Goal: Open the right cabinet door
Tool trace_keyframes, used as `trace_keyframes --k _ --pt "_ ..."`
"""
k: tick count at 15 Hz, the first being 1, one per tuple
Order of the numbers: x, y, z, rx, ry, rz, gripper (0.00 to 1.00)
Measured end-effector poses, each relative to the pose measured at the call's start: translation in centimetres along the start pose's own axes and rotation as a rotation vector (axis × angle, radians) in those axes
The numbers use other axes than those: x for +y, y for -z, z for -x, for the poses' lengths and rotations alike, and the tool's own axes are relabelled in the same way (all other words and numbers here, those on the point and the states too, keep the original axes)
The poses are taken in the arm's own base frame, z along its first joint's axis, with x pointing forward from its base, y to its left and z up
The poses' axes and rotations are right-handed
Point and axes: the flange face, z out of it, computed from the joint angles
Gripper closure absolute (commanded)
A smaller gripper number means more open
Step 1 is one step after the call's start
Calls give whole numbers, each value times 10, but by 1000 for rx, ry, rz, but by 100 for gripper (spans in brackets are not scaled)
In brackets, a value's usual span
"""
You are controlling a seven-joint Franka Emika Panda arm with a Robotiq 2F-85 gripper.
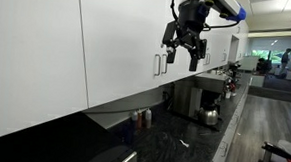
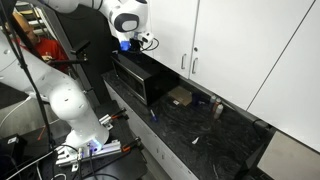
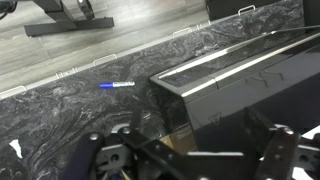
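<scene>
Your biggest risk is taking the wrong handle. The right door and the wider door meet at a seam, with their two bars just beside each other on either side of it. A small sideways error would put you on the neighbour. The handle you want is on the narrow door, on the arm's side of that seam.

The next risk is the claw's pose. The wrist view looks down on the worktop and a black box, with no upper door or its handle in sight. You will probably have to turn the claw toward the door, and if you dip while turning, the fingers may strike the box below.

The bar also looks slim, so a shallow grip may slide off once you pull. A straight pull that ignores the hinge arc could drag the fingers off or load the arm.

The claw is spread wide. Its fingers sit out at the lower corners of the wrist view with nothing between them, so it holds nothing. It hangs at about handle height near the shut door, pointing down. In an exterior view it stands apart from the handle, and I see no contact. How close it is to the door face I cannot tell
</scene>
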Motion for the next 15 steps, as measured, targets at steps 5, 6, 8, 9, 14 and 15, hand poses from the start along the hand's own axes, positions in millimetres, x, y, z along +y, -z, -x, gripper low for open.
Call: trace_keyframes --k 5,6,8,9,14,15 --pt "24 16 -20 119 24 60 0" --pt "26 18 -22 141 31 75 0" --pt "29 21 -25 181 48 105 0" --pt "29 21 -26 200 54 119 0" --pt "25 24 -20 270 74 176 0" --pt "24 24 -18 282 75 185 0"
